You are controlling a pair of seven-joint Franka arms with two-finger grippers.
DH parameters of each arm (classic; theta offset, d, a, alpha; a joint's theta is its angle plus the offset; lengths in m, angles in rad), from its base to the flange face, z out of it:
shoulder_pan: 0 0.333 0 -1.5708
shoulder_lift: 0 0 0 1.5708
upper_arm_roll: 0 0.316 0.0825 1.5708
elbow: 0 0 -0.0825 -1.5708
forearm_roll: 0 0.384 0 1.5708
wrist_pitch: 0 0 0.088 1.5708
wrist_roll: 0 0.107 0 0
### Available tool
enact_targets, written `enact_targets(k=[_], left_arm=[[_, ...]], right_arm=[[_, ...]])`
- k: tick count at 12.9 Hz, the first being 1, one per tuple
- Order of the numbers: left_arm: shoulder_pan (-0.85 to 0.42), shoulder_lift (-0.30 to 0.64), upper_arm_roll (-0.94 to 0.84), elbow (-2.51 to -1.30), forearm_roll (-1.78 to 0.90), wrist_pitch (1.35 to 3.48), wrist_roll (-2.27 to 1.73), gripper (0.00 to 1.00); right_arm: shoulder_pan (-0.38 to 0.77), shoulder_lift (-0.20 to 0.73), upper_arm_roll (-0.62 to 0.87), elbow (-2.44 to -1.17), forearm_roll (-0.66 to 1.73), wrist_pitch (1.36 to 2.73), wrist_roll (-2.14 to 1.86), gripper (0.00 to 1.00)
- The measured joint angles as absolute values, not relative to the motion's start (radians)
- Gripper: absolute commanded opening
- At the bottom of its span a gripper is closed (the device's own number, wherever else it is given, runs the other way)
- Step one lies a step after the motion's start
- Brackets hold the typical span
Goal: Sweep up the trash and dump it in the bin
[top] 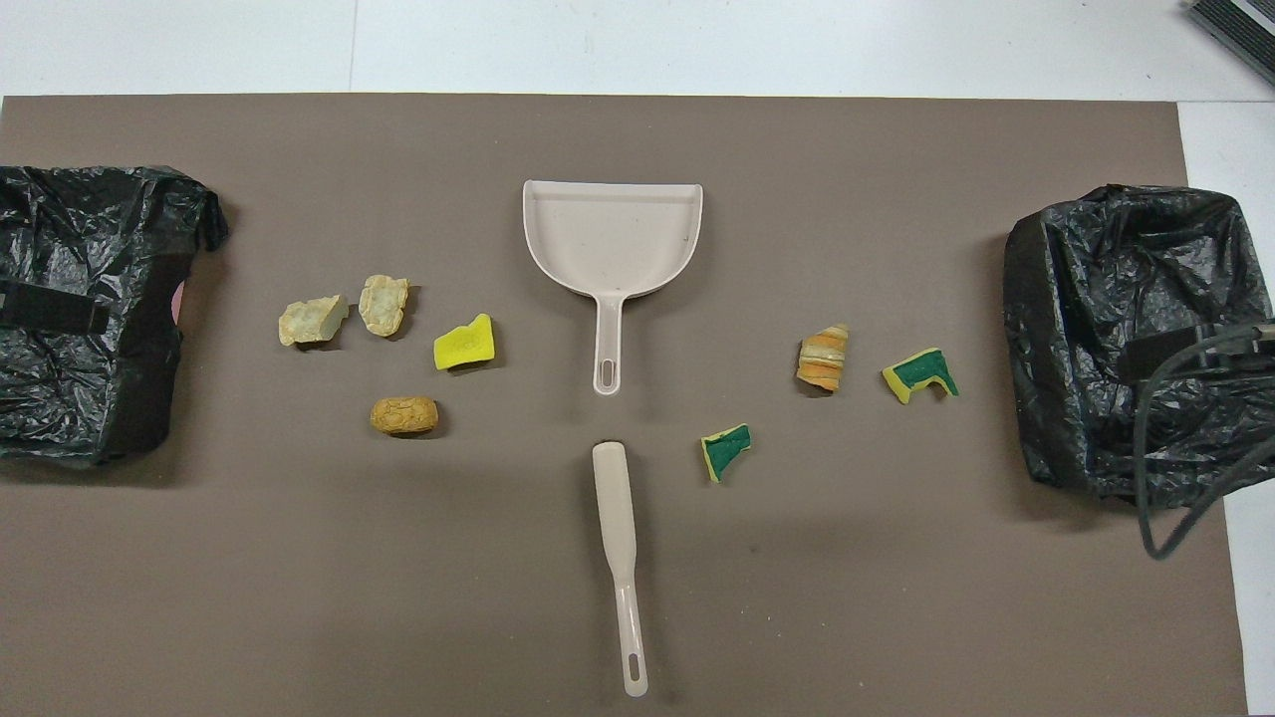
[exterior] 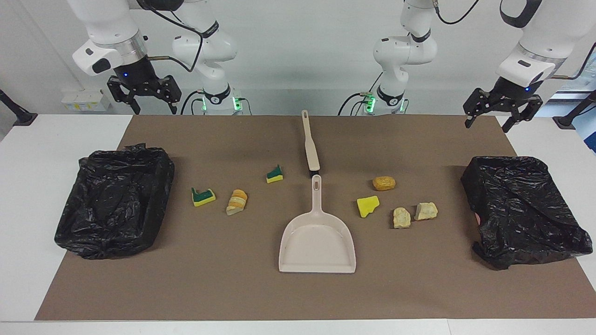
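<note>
Brown mat [exterior: 279, 293]: trash [exterior: 368, 206] below raised grippers [exterior: 144, 93].

L gripper [exterior: 503, 117] raised, R gripper [exterior: 144, 100] raised, fingers apart

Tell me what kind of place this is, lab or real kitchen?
Most likely a robot lab test bench, not a kitchen: two arms mounted at a white table, a brown mat laid out as a work area, and staged scraps, a dustpan and bag-lined bins.
</note>
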State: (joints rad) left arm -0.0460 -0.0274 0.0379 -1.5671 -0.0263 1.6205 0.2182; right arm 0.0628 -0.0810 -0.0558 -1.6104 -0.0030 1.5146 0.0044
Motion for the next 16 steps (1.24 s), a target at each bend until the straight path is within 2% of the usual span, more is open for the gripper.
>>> enact_targets(k=[16], left_arm=[[-0.046, -0.022, 0.034, -1.536, -0.026, 1.554, 0.218, 1.00]], right_arm=[[0.059, -0.084, -0.061, -1.622, -0.001, 1.515, 0.007, 1.00]])
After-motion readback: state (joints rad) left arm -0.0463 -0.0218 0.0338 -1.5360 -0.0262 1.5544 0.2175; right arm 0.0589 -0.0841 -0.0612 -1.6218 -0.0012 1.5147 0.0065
